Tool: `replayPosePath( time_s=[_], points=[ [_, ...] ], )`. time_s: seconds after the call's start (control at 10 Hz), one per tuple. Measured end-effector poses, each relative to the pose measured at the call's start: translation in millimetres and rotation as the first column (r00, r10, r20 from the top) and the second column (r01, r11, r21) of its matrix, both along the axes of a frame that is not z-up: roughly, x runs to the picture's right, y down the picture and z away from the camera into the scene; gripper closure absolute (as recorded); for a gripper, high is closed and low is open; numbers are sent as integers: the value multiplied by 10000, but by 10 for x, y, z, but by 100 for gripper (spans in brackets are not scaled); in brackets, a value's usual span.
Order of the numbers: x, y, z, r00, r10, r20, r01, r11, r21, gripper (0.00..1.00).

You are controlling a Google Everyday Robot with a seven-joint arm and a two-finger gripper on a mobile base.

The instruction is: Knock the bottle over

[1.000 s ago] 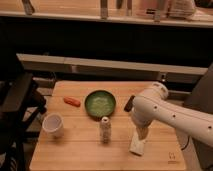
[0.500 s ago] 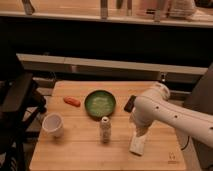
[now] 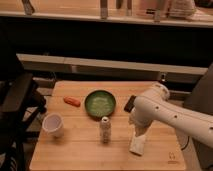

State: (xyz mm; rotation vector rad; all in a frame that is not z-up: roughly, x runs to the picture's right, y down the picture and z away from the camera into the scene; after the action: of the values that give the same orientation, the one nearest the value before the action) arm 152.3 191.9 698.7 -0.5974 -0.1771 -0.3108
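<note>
1. Locate the gripper (image 3: 137,131) at the lower end of the white arm (image 3: 170,112), which enters from the right of the view and bends downward over the wooden table (image 3: 80,156). The gripper is well above the right-hand part of the table top. You cannot tell whether it is spread or pressed together, because the arm's wrist section covers it.

2. Locate the bottle (image 3: 105,129). It stands upright on the table, to the left of the gripper as you view the scene and at about the same depth. There is a clear gap of bare wood between them, so the two are near each other but not touching.

3. Note the white block (image 3: 137,145). It lies flat on the table directly below the gripper, toward the front edge. You cannot tell whether the gripper touches it.

4. Note the green bowl (image 3: 100,103). It sits behind the bottle, to the left of the gripper and farther back.

5. Note the white cup (image 3: 53,125). It stands upright well to the left of the gripper, beyond the bottle.

6. Note the orange item (image 3: 72,101). It lies left of the bowl, well apart from the gripper.

7. Note the dark item (image 3: 129,104) just behind the gripper, partly hidden by the arm. You cannot tell what it is.
</note>
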Motion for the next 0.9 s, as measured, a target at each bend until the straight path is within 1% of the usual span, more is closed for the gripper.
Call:
replayPosePath(
  time_s=[0.1, 0.2, 0.4, 0.6, 0.8, 0.9],
  points=[
    [-76, -2, 12, 9998, -160, 107, 160, 9999, -12, 70],
    [-211, -6, 24, 9995, -268, 174, 268, 9996, -25, 82],
    [-453, 1, 30, 9991, -335, 277, 337, 9994, -57, 99],
    [-490, -2, 40, 9982, -431, 420, 434, 9990, -62, 100],
    [-508, -12, 31, 9953, -735, 634, 741, 9972, -64, 100],
    [-626, -29, 23, 9929, -893, 789, 897, 9960, -26, 100]
  ],
)
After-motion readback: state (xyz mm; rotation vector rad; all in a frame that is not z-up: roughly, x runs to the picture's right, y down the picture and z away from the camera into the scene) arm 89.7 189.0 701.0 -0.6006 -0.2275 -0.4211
